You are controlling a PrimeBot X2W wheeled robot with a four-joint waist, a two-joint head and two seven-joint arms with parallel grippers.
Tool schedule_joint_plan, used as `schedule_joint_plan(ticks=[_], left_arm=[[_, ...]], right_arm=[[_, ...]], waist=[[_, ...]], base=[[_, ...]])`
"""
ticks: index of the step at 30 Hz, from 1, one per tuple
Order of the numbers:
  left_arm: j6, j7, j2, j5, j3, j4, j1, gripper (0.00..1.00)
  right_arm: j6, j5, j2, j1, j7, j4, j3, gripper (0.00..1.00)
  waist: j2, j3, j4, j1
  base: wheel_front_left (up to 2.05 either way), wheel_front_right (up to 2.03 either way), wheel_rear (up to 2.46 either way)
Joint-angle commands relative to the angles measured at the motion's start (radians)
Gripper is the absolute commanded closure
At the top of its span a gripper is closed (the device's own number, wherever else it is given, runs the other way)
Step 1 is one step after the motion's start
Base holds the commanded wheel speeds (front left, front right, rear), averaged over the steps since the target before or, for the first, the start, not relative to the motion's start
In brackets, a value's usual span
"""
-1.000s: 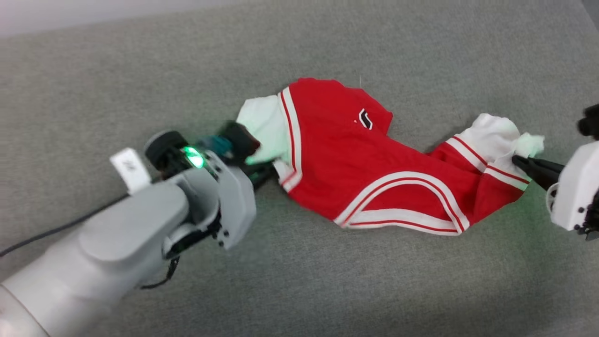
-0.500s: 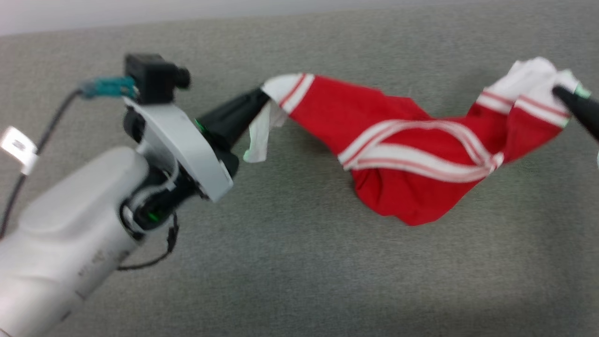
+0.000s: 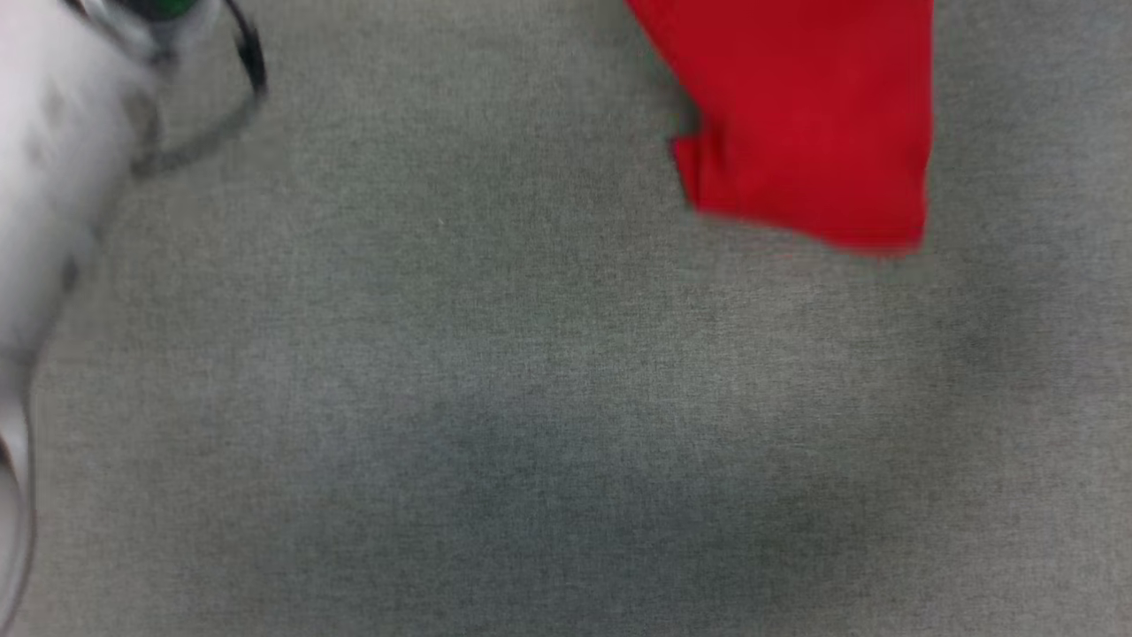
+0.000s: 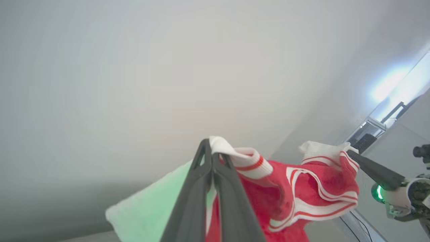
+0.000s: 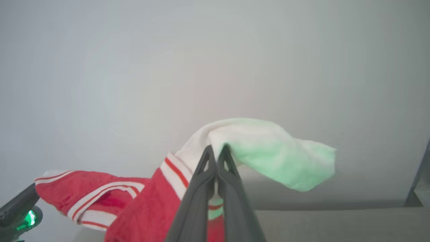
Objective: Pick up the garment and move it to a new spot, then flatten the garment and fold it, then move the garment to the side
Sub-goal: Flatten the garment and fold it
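Left claw (image 4: pixel 211 152) – clenched. Both dark fingers are pressed together with a white, stripe-cuffed sleeve of the garment (image 4: pixel 302 191) pinched between them close to the tips.

Right claw (image 5: pixel 216 150) – clenched likewise on the opposite white sleeve. The loose end of that sleeve flops over the fingertips and is tinted green by a lamp.

Position of the garment: it is slung in the air between the two claws, with the red body and its striped trim sagging in a bunched loop from sleeve to sleeve. In the head view the red lower part hangs in from the top edge above the grey surface (image 3: pixel 531 398). The view is blurred, but the cloth appears clear of the surface.

Handling notes, as judged from where I stand:
- Light and fully limp, with no stiffness. It takes whatever shape the grips allow and will swing when carried.
- Not fragile. The knit probably stretches, so pulling the claws apart should take out the sag and not harm it.
- The hold is thin cloth near the fingertips, so a sharp tug could slip it free.
- Best purchase is the thicker striped bands at the cuffs and the shoulder seams – a matched pair keeps the body level for laying flat
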Motion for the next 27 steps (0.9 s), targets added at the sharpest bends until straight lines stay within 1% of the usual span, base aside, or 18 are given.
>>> schedule_joint_plan(ticks=[1, 4, 6, 8, 11, 12, 15, 20, 23, 27], left_arm=[[0.002, -0.034, -0.03, 0.011, 0.027, 0.068, -0.083, 1.0], [-0.004, -0.099, -0.058, 0.012, 0.07, 0.146, -0.182, 1.0], [-0.008, -0.12, -0.072, 0.008, 0.08, 0.173, -0.207, 1.0], [-0.008, -0.119, -0.075, -0.005, 0.083, 0.153, -0.208, 1.0], [-0.009, -0.125, -0.042, -0.012, 0.067, 0.076, -0.145, 1.0], [-0.009, -0.125, -0.042, -0.012, 0.067, 0.076, -0.145, 1.0], [-0.008, -0.107, -0.002, -0.021, 0.026, -0.029, -0.05, 1.0], [-0.008, -0.081, 0.097, -0.065, -0.042, -0.233, 0.18, 1.0], [-0.008, -0.076, 0.171, -0.085, -0.088, -0.343, 0.319, 1.0], [-0.008, -0.095, 0.251, -0.105, -0.135, -0.451, 0.484, 1.0]], right_arm=[[-0.001, -0.031, 0.024, -0.084, -0.056, 0.057, -0.023, 1.0], [-0.001, -0.058, 0.052, -0.189, -0.134, 0.126, -0.043, 1.0], [-0.001, -0.069, 0.056, -0.216, -0.168, 0.163, -0.039, 1.0], [-0.001, -0.072, 0.053, -0.22, -0.187, 0.188, -0.025, 1.0], [-0.001, -0.055, 0.035, -0.174, -0.197, 0.201, -0.005, 1.0], [-0.001, -0.055, 0.035, -0.174, -0.197, 0.201, -0.005, 1.0], [-0.001, -0.032, 0.007, -0.089, -0.179, 0.169, 0.039, 1.0], [-0.001, 0.039, -0.068, 0.138, -0.136, 0.041, 0.103, 1.0], [-0.001, 0.084, -0.114, 0.289, -0.111, -0.051, 0.118, 1.0], [-0.001, 0.139, -0.16, 0.482, -0.069, -0.173, 0.109, 1.0]], waist=[[0.0, 0.024, 0.002, 0.0], [0.0, 0.018, 0.001, 0.0], [0.0, 0.005, 0.003, 0.0], [0.0, -0.005, 0.004, 0.0], [0.0, -0.016, 0.01, 0.0], [0.0, -0.016, 0.01, 0.0], [0.0, -0.026, 0.018, 0.0], [0.0, -0.048, 0.02, 0.0], [0.0, -0.065, 0.015, 0.0], [0.0, -0.084, 0.004, 0.0]], base=[[0.0, 0.0, 0.0], [0.0, 0.0, 0.0], [0.0, 0.0, 0.0], [0.0, 0.0, 0.0], [0.0, 0.0, 0.0], [0.0, 0.0, 0.0], [0.0, 0.0, 0.0], [0.0, 0.0, 0.0], [0.0, 0.0, 0.0], [0.0, 0.0, 0.0]])
